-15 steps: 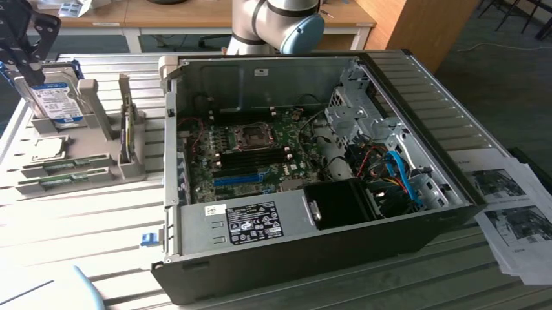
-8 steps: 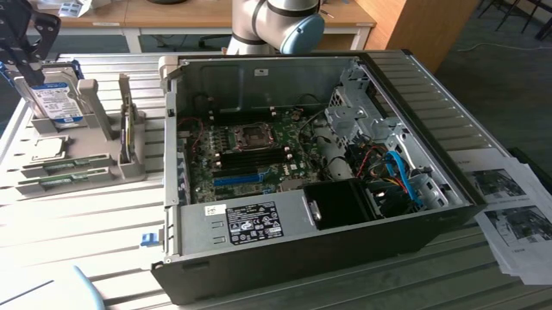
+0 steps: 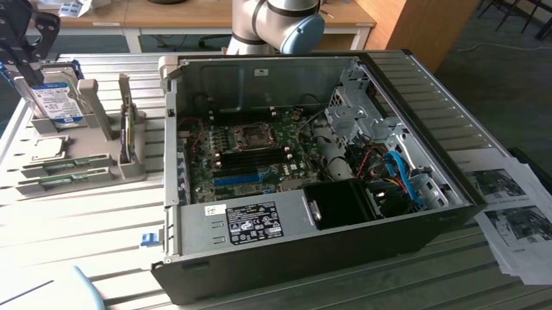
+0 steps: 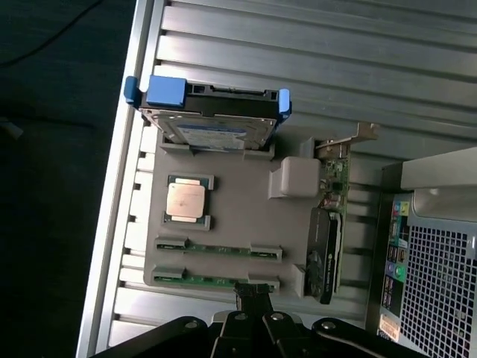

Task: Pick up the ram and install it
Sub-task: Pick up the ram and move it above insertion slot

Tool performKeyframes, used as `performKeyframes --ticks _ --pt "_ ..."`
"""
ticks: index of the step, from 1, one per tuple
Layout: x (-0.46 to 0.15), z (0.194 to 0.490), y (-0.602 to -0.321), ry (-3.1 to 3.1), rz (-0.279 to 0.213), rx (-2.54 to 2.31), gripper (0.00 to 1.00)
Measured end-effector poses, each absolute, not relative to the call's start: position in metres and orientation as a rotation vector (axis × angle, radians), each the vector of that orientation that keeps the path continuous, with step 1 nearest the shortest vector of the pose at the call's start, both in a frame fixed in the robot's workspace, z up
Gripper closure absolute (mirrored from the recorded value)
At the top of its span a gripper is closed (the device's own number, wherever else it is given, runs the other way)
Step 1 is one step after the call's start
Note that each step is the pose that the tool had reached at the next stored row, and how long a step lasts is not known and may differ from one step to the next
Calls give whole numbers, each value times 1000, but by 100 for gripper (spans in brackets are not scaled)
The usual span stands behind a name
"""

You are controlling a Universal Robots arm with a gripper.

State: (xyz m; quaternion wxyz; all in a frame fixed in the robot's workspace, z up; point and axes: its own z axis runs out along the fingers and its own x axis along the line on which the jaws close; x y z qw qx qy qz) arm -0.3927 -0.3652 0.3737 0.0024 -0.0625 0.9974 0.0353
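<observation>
The gripper (image 4: 253, 294), clenched on nothing, hangs with its tips over the ram (image 4: 216, 280), which lies in the edge slot of the grey tray (image 4: 246, 216). A hard drive (image 4: 212, 123) stands at the tray's far end. On the exterior view's right, the open computer case (image 3: 345, 252) sits just beside the tray, with a narrow strip of slatted table (image 3: 86, 226) between them.

The arm (image 3: 267, 19) rises at the far side of the scene, where a silver joint with a pale blue cap (image 3: 304, 29) shows. The black claw (image 3: 26, 64) hangs at the exterior view's far left, held high and pointing down. In the wrist view its two fingers (image 4: 244, 297) are pressed together with nothing between them, and black linkages (image 4: 186, 332) spread out behind them.
</observation>
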Motion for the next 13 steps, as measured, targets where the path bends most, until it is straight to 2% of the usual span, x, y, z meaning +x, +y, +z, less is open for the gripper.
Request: performKeyframes --ticks 13 --pt "-393 374 -365 3114 117 -390 91"
